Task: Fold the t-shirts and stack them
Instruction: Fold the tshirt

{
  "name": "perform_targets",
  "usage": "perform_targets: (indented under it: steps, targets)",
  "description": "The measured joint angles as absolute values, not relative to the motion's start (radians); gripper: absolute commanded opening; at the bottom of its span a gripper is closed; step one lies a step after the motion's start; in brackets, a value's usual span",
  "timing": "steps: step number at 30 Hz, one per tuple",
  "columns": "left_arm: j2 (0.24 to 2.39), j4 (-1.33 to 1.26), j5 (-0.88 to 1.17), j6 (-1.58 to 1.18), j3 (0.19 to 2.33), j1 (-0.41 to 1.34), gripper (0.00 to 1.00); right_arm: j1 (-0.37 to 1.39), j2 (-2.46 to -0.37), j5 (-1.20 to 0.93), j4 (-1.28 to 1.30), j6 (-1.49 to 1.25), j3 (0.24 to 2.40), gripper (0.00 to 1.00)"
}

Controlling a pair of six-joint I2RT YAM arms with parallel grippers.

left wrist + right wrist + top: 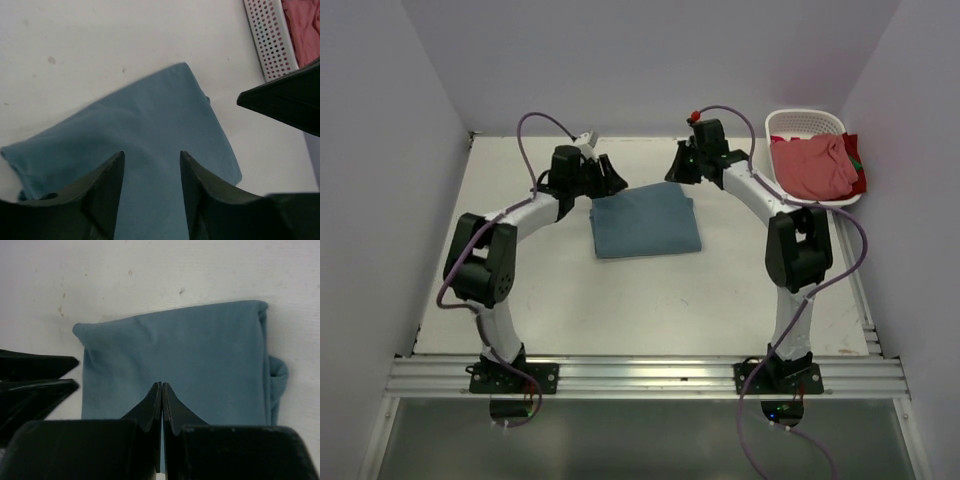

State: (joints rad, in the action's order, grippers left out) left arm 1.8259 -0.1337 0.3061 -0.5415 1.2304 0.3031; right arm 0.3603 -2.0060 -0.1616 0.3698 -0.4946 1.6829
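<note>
Teal t-shirt [645, 225] lies beneath left end effector [151, 156], parted, and right end effector [162, 386], closed, both empty.

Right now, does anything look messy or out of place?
Mostly tidy. The blue shirt lies folded, but a bit of cloth pokes out of the edge nearer the basket. The pink shirt sits crumpled in that basket, not folded.

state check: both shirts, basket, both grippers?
teal t-shirt: folded, flat on the table
pink t-shirt: unfolded, bunched in the basket
basket: upright, holding cloth
left gripper: open, empty, above the teal t-shirt
right gripper: shut, empty, above the teal t-shirt
</note>
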Motion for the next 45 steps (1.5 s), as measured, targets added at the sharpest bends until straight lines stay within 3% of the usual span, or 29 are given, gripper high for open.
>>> perform_targets:
  steps: [2,8,20,38,45]
  targets:
    - [1.91,-0.183,0.403,-0.577,1.229,0.295,0.4,0.357,-2.061,-0.244,0.353,-0.528,1.709,0.0]
    - [2.088,-0.276,0.586,-0.683,1.185,0.262,0.36,0.355,-2.207,-0.36,0.324,-0.593,1.715,0.0]
    - [2.104,-0.482,0.668,-0.752,1.061,0.23,0.33,0.362,-2.224,-0.297,0.318,-0.595,1.62,0.0]
    - [1.813,-0.476,0.564,-0.788,0.674,0.21,0.24,0.374,-2.218,-0.206,0.455,-0.554,1.704,0.0]
    - [1.7,-0.421,0.444,-0.852,0.595,0.363,0.21,0.353,-2.273,-0.185,0.607,-0.523,1.909,0.0]
